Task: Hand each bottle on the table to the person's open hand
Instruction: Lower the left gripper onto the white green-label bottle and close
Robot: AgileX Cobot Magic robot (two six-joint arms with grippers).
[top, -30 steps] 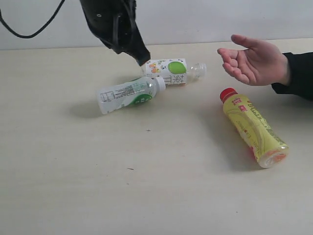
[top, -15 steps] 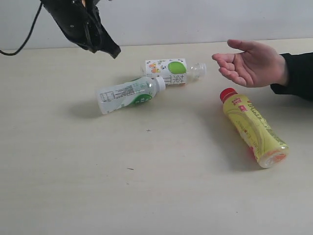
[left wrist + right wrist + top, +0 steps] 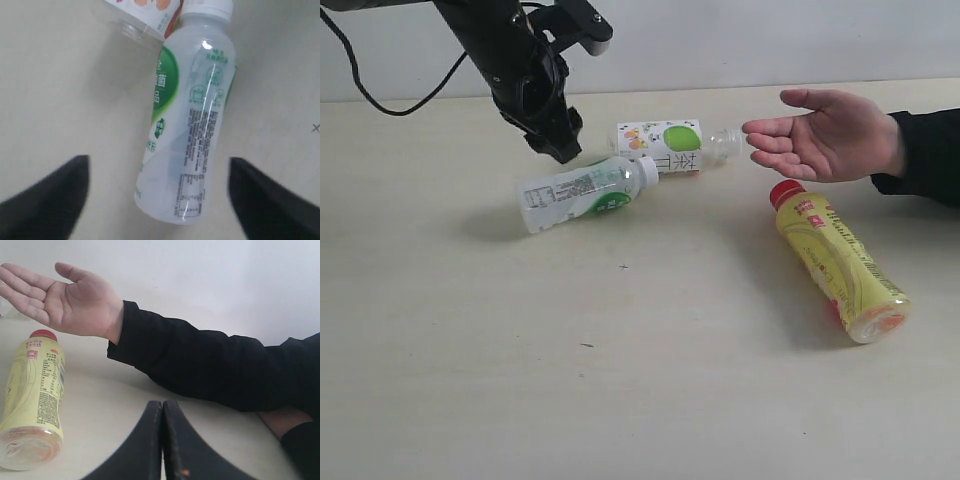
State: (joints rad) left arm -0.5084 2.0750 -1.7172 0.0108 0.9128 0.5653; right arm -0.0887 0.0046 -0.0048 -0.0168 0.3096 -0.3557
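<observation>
My left gripper (image 3: 558,148) hovers open just behind a lying clear bottle with a green-white label (image 3: 585,192). In the left wrist view that bottle (image 3: 192,115) lies between the spread fingers of the left gripper (image 3: 157,162), untouched. A second green-white bottle (image 3: 665,147) lies beside its cap end. Farther right lies the yellow bottle with a red cap (image 3: 838,262). The person's open hand (image 3: 820,135) waits palm up above the table (image 3: 620,380). My right gripper (image 3: 162,405) is shut and empty, held well above the table.
The person's black sleeve (image 3: 925,150) reaches in from the right edge and, as the black sleeve (image 3: 200,365), crosses in front of my right gripper. A black cable (image 3: 380,95) hangs behind the left arm. A pale wall (image 3: 770,40) backs the table.
My left arm swung left and up, then came down over the nearer green-white bottle. The person's hand drifted slightly left and flattened. The bottles have not moved.
</observation>
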